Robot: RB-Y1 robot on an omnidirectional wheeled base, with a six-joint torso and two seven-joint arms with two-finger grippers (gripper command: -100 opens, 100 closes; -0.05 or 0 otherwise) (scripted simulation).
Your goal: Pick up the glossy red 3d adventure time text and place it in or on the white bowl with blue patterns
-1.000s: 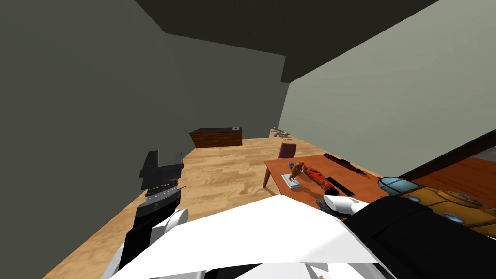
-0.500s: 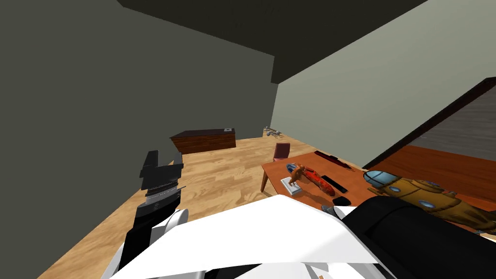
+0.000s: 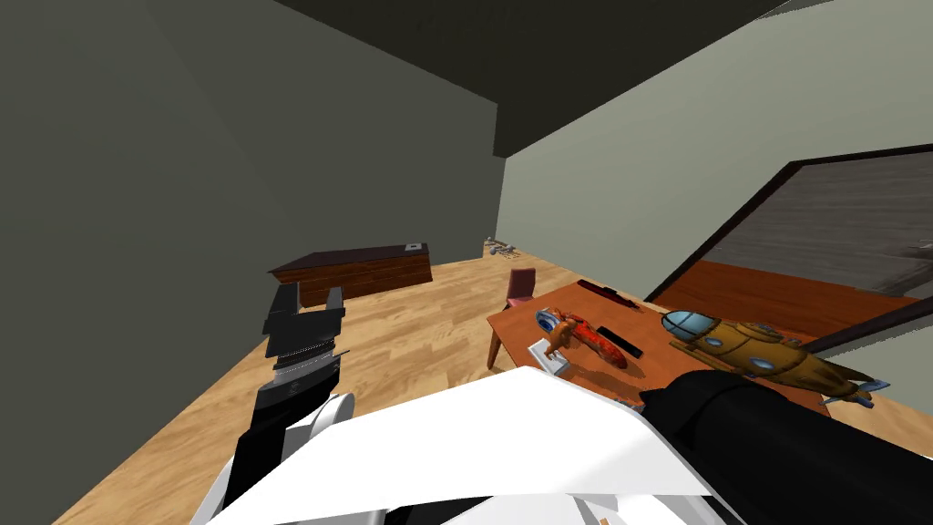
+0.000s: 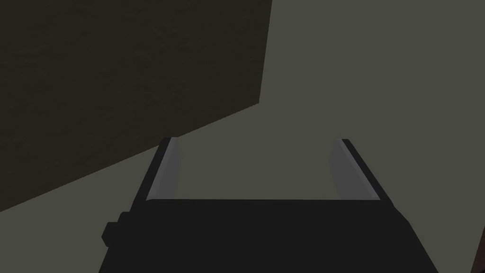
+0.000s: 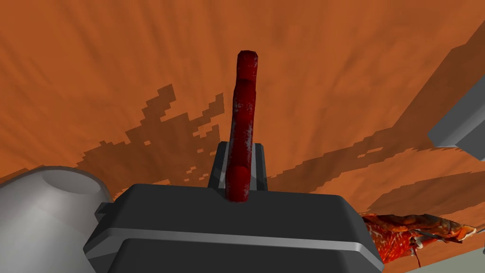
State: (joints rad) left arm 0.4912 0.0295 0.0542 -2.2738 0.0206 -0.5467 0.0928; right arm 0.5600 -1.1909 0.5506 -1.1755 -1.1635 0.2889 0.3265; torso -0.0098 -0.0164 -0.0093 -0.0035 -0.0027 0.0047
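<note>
Gripping one glossy dark red text piece, the right gripper squeezes it between two fingers above one orange table; the left gripper holds two fingers wide apart, empty.

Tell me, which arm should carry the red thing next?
The right one. The right gripper is already shut on the dark red piece, just above the orange table. The left gripper is open and empty, raised over the floor, away from the table.
</note>
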